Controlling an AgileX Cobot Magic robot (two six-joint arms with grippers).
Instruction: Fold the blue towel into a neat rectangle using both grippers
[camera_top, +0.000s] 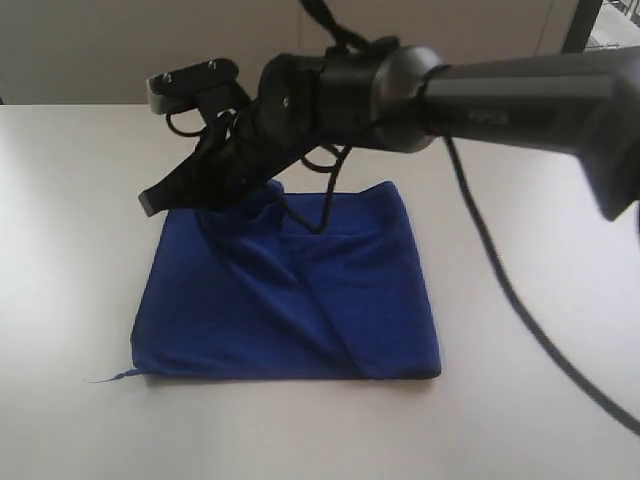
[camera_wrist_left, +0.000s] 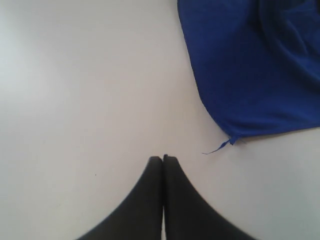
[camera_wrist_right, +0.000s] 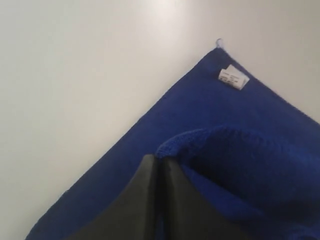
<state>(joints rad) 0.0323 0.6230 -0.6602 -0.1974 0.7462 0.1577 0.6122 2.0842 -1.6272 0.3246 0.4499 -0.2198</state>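
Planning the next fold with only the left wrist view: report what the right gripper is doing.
Observer: The right gripper is shut on a raised fold of the blue towel.
Operator: Locate the label for me.
Observer: A small white label sits at a towel corner that lies flat, apart from the pinched fold.
Operator: Give me the towel's overall shape.
Observer: The exterior view shows a rough rectangle: near edge flat on the white table, far side pulled up toward the right arm.
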